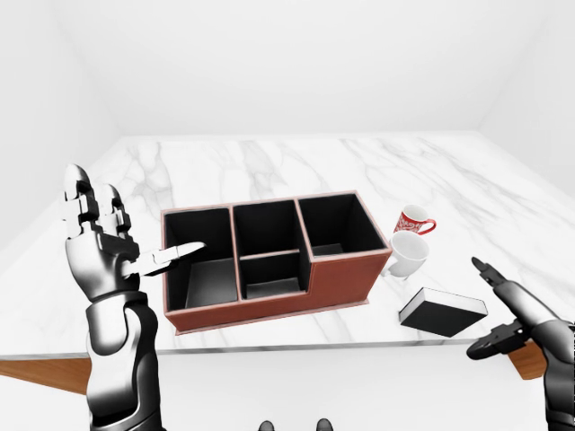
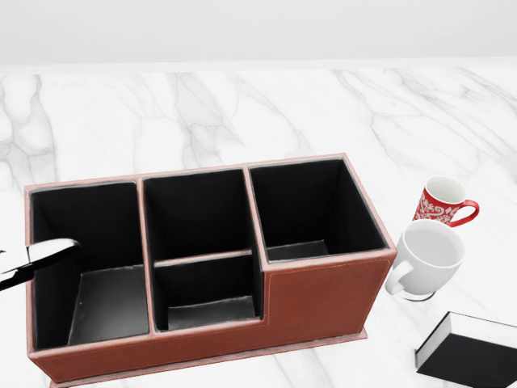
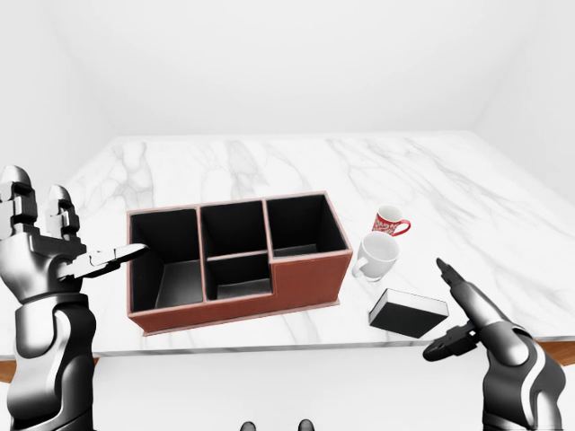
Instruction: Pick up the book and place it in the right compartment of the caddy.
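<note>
From the left-eye view there is one brown caddy [image 1: 269,260] with four black-lined pockets, two mugs to its right, one red-patterned [image 1: 412,221] and one white [image 1: 406,256], and one book [image 1: 443,312] standing on its long edge on the marble table [image 1: 269,162], near its edge and right of the caddy. The head view shows the book [image 2: 468,356] as black-covered with a white page edge, cut off at the lower right corner. In the right-eye view the left hand [image 3: 40,251] stands raised with its fingers spread beside the caddy's left end, and the right hand [image 3: 472,319] hangs open just right of the book, holding nothing.
</note>
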{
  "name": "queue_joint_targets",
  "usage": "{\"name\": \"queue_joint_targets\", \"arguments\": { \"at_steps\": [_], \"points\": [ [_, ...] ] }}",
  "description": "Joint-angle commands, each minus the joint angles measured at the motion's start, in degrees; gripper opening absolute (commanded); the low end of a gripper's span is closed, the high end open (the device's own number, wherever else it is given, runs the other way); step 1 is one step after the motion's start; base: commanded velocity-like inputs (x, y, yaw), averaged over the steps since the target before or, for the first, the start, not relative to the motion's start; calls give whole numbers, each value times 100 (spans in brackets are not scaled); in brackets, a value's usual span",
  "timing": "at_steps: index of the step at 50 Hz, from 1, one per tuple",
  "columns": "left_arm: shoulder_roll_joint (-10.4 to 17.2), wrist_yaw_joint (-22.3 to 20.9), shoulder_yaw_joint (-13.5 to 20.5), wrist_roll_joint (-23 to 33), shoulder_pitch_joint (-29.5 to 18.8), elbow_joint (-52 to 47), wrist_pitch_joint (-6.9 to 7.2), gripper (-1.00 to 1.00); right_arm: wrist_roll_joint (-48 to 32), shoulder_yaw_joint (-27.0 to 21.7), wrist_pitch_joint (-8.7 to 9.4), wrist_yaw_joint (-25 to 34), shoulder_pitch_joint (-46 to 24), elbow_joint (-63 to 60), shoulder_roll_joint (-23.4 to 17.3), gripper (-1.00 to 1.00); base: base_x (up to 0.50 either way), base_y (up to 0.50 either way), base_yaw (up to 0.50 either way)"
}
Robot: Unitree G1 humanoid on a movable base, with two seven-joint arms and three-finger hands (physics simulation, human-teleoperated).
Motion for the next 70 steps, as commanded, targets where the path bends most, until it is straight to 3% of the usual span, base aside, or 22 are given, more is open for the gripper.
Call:
{"name": "queue_joint_targets", "arguments": {
  "at_steps": [1, 24, 54, 70],
  "points": [
    [2, -3, 3, 3, 5, 14, 0, 100, -89, 194, 0, -47, -217, 394, -208, 100, 0, 0, 0],
    [4, -2, -1, 9, -4, 32, 0, 100, -255, 519, 0, 112, -519, 346, -363, 100, 0, 0, 0],
    [8, -6, 16, -5, -6, 12, 0, 100, -256, 1120, 0, -290, -951, 1212, -368, 100, 0, 0, 0],
    [-9, -1, -19, 25, 8, 12, 0, 100, -252, 1173, 0, -326, -893, 1291, -358, 100, 0, 0, 0]
  ]
}}
